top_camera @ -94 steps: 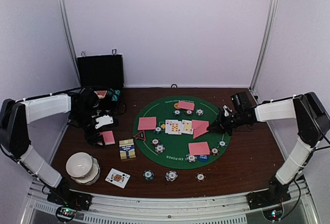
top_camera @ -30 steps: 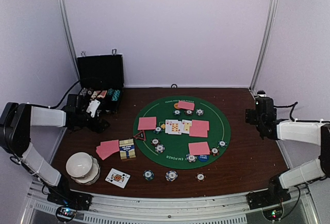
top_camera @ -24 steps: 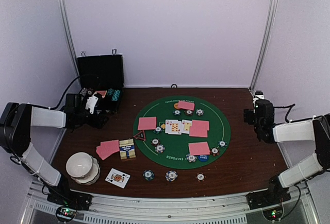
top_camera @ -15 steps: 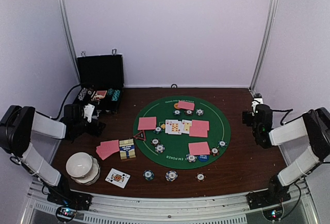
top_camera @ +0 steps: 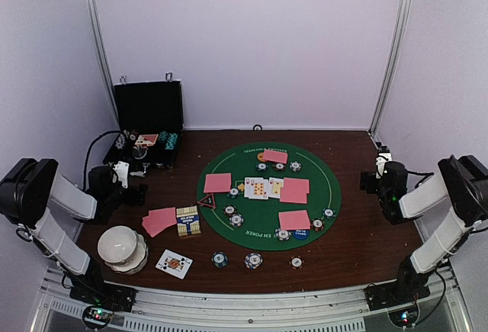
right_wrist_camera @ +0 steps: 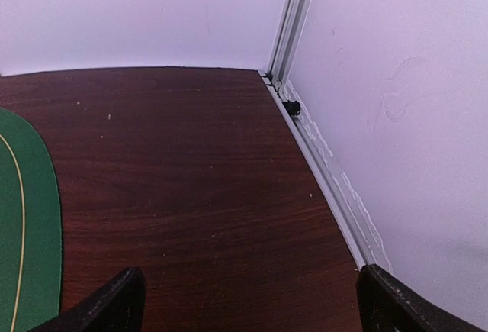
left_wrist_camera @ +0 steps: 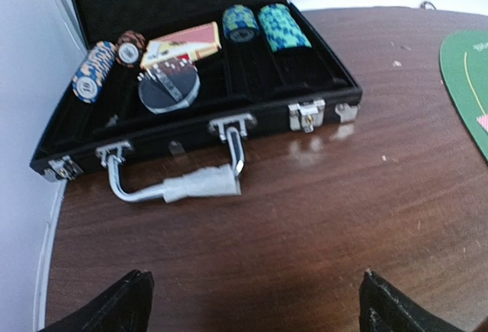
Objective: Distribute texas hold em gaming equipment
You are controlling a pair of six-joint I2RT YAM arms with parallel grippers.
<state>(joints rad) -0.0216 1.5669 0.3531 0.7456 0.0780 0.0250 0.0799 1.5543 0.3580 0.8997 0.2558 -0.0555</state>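
With left gripper (left_wrist_camera: 252,295) and right gripper (right_wrist_camera: 250,282) spread wide and empty, could scatter pink cards (top_camera: 294,219) and chips (top_camera: 236,220) on green mat (top_camera: 261,211) at 12 o'clock, or snag black case (left_wrist_camera: 267,114) at 10 o'clock, by reaching in low.

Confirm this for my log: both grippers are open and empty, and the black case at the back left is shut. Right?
No: the black case is open, lid up, with teal chips inside, as the left wrist view shows. The rest is right.
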